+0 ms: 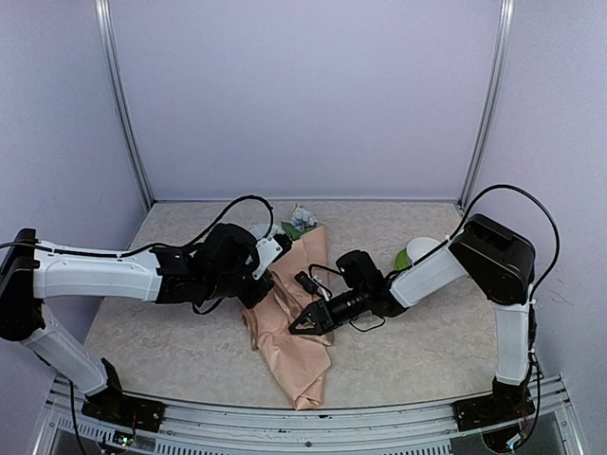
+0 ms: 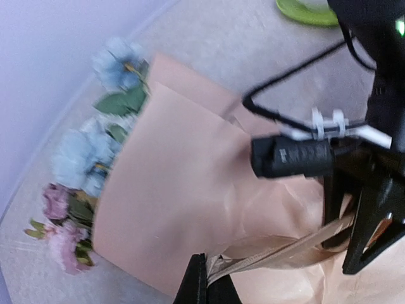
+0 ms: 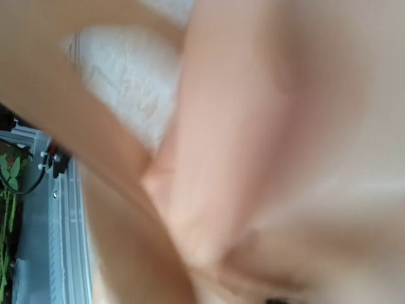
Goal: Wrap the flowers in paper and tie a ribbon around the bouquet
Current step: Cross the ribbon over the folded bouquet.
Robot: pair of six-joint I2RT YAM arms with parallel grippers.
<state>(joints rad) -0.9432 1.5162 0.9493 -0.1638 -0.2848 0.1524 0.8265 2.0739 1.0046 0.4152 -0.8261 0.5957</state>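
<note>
Left pincer (image 2: 205,285) clenched on ribbon (image 2: 285,252); strip runs from it toward right pincer (image 1: 298,325), whose state I cannot tell. Bouquet (image 2: 190,190) lies just beyond left pincer. Risk: hard pull slips ribbon out, or drags bouquet open

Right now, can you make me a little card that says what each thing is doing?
Flowers: bunch of pale blue and pink blooms with green leaves, poking out of the wrap's wide end.
Paper: thin peach-pink sheet, folded around the stems, lying on the beige table.
Ribbon: narrow beige fabric strip, stretched over the paper, no knot showing.
Left gripper: shut on one end of the ribbon.
Right gripper: low over the paper beside the ribbon; grip unclear.
Also there: flat green round dish, back right.
</note>
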